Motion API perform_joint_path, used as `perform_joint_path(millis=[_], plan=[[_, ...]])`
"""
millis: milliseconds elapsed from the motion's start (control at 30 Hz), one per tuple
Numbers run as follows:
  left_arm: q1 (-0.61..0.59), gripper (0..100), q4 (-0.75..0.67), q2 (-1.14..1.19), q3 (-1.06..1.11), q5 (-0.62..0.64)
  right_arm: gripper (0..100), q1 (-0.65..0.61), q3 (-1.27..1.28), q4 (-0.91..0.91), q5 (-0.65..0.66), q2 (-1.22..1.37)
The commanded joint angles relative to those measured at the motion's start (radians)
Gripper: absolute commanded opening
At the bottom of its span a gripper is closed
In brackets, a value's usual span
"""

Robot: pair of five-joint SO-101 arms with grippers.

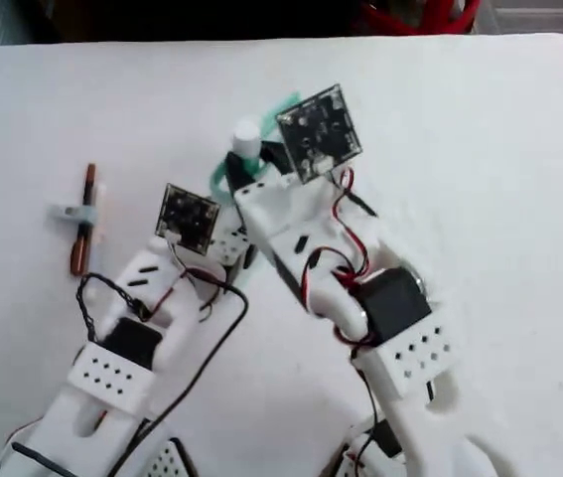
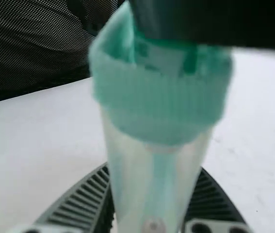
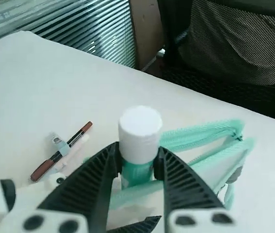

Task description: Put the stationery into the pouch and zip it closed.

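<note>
My right gripper (image 3: 137, 162) is shut on a glue stick (image 3: 139, 133) with a white cap and teal body, held upright over the pouch's mouth. The pouch (image 3: 202, 141) is translucent with teal zipper edges that spread apart behind the stick. My left gripper (image 2: 152, 199) is shut on the pouch (image 2: 156, 121), its dark ribbed fingers (image 2: 79, 208) on either side of it. From above, the glue stick (image 1: 246, 137) and pouch (image 1: 223, 177) sit at the table's middle, between both arm tips. A brown pen (image 1: 83, 219) with a pale clip lies to the left, also visible as the pen (image 3: 62, 150).
The white table (image 1: 480, 149) stretches open to the right and far side. A chair with dark mesh (image 3: 234, 43) and a slatted blind (image 3: 64, 24) stand beyond the table's far edge. Both arms' cables (image 1: 211, 338) hang over the near part.
</note>
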Motion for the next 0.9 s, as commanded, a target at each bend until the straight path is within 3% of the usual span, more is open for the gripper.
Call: perform_joint_path(millis=[0, 133, 333, 500, 633, 867], plan=[[-0.010, 18, -0.028, -0.005, -0.012, 0.009, 21.4, -0.008, -0.029, 0.048, 0.021, -0.015], [-0.010, 18, -0.028, -0.005, -0.012, 0.009, 23.3, -0.001, -0.123, 0.101, 0.028, -0.005], [-0.010, 18, -0.028, -0.008, -0.012, 0.009, 21.2, 0.130, -0.279, 0.131, 0.017, 0.041], [-0.010, 18, -0.028, -0.008, -0.012, 0.008, 21.4, 0.202, -0.400, 0.160, -0.120, 0.214], [-0.010, 18, -0.028, -0.005, -0.011, 0.008, 21.4, 0.194, -0.658, 0.340, -0.299, 0.400], [-0.010, 18, -0.028, -0.008, -0.011, 0.009, 21.3, 0.168, -1.151, 0.737, -0.470, 0.766]])
